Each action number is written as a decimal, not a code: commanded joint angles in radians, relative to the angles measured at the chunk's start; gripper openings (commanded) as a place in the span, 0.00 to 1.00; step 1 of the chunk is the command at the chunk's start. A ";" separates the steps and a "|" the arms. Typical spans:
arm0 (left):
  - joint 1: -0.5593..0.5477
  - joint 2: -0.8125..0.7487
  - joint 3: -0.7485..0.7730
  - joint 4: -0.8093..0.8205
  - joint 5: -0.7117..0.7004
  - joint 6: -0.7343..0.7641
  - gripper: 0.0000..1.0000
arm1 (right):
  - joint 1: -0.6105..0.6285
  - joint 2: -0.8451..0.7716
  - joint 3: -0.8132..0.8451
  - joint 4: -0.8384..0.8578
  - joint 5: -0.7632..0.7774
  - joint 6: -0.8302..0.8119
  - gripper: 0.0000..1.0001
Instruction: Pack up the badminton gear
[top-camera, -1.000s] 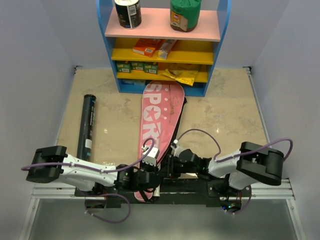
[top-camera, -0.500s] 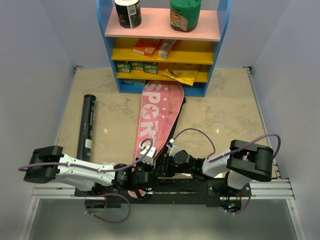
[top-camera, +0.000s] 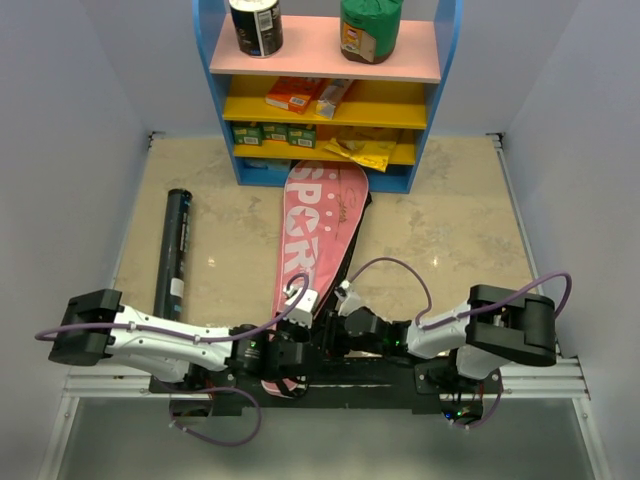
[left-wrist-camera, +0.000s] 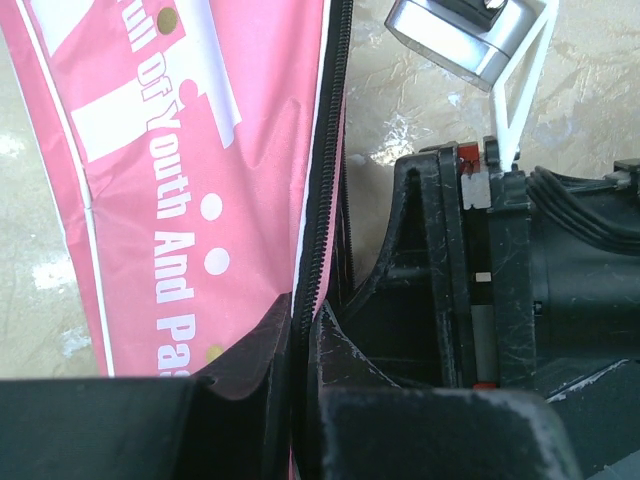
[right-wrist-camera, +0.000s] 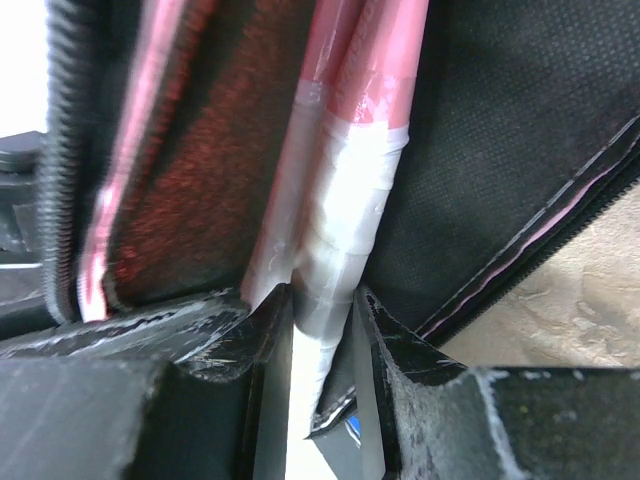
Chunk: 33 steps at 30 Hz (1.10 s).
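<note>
Both arms are down low at the near edge of the counter (top-camera: 450, 230), meeting at the tail of the pink bag (top-camera: 315, 230). The bag lies flat, its wide end touching the foot of the blue-yellow shelf unit (top-camera: 222, 150) and its narrow end running back between the two arm bases. Over to the left, well apart from the bag, the black tube (top-camera: 176, 250) lies on the counter, roughly parallel to it.

The left gripper (top-camera: 288, 352) reaches in from the left. On its wrist view the left gripper (left-wrist-camera: 303, 325) has its jaws pressed together, pinching the bag's edge right along the zipper (left-wrist-camera: 325, 150), with the white lettering running up the pink cloth beside it. The black body of the other arm sits close on the right.

The right gripper (top-camera: 340, 325) comes in from the other side, nearly touching its partner. From its own camera the right gripper (right-wrist-camera: 325, 315) is inside the bag's black lining, clamped on the white-wrapped handle of a racket (right-wrist-camera: 345, 210). A second pink shaft (right-wrist-camera: 310, 60) lies just beside it, both tucked in the bag's opening.
</note>
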 joint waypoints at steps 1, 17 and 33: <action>-0.040 0.004 0.119 0.104 -0.006 -0.045 0.00 | 0.017 -0.041 0.026 0.125 0.109 0.008 0.20; -0.079 -0.002 0.148 0.054 -0.069 -0.090 0.00 | 0.120 0.025 0.011 0.315 0.244 0.049 0.37; -0.079 -0.011 0.076 -0.104 -0.112 -0.239 0.00 | 0.122 -0.582 -0.084 -0.576 0.420 0.071 0.58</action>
